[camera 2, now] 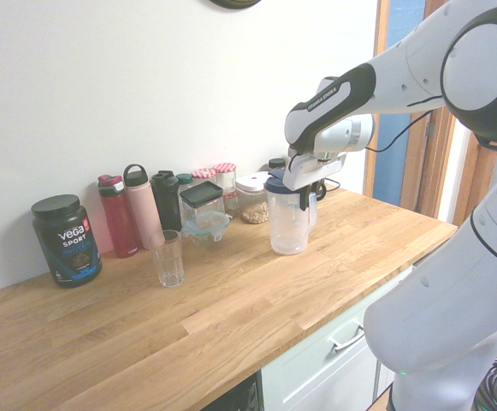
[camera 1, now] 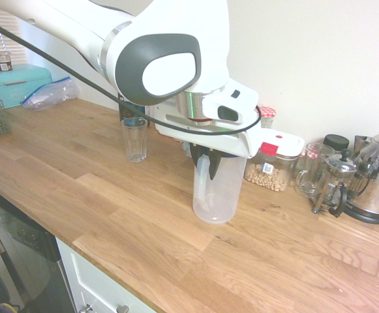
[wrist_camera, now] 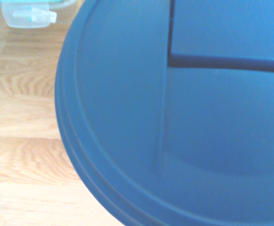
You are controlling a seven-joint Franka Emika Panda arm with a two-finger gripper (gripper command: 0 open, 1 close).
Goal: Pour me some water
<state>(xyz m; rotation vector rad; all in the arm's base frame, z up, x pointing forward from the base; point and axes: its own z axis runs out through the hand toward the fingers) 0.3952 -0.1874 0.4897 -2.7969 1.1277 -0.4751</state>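
Clamped on the handle of the clear plastic jug, the robot's hand comes steeply down from above, fingers pressed together around the grip. That jug stands upright on the wooden tabletop, long axis vertical, blue lid on top, roughly midway between the back wall and the front edge. Its base touches the wood. An empty drinking glass stands upright well apart from it along the tabletop, nearer the back wall, in front of a row of bottles and a black tub. Behind the jug sits a container of nuts.
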